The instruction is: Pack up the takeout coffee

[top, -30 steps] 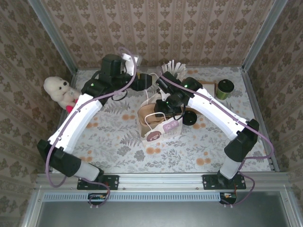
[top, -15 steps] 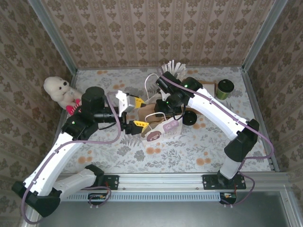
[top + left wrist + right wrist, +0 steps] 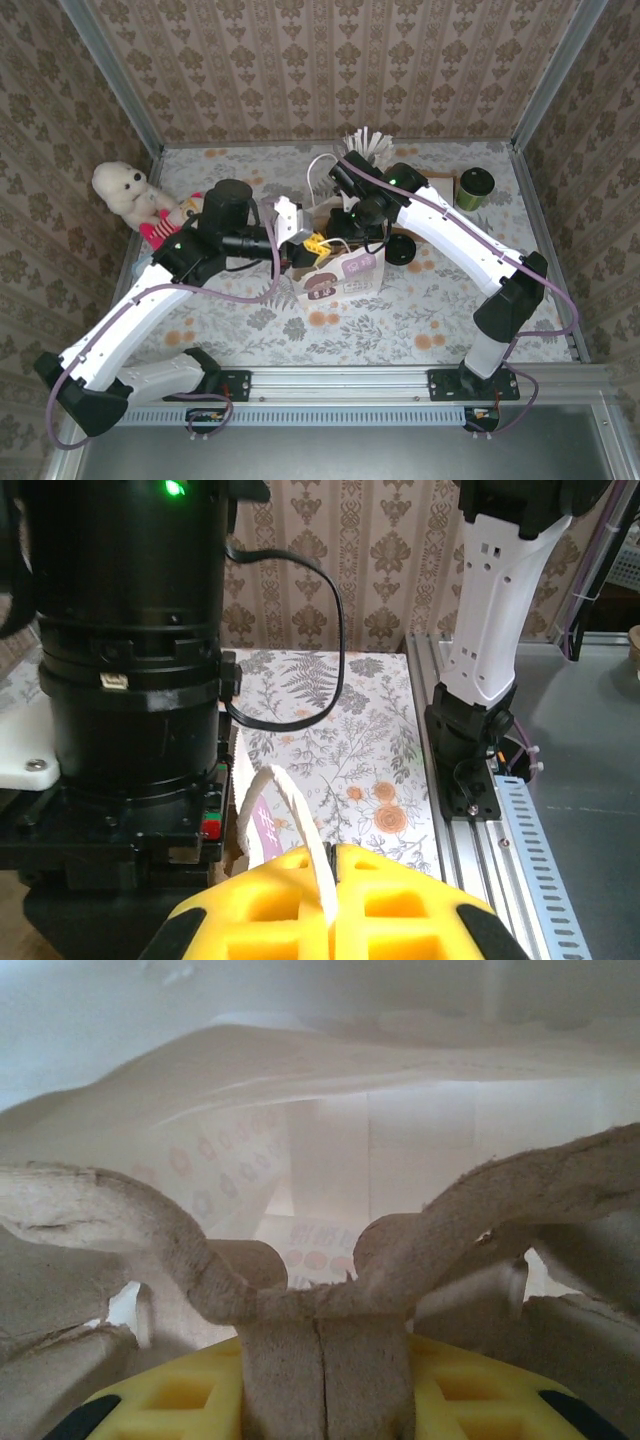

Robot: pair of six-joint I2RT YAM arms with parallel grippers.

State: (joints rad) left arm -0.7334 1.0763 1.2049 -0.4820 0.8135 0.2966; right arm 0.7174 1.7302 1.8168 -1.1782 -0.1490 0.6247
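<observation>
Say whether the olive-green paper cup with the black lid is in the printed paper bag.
Out: the olive-green paper cup stands on the floral table, far right, apart from the printed paper bag.

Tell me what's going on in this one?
The left hand is shut on the white handle of the paper bag. The right hand grips a pulp cup carrier down inside that bag. The green takeout coffee stands off to the far right, outside the bag and not yet packed.
</observation>
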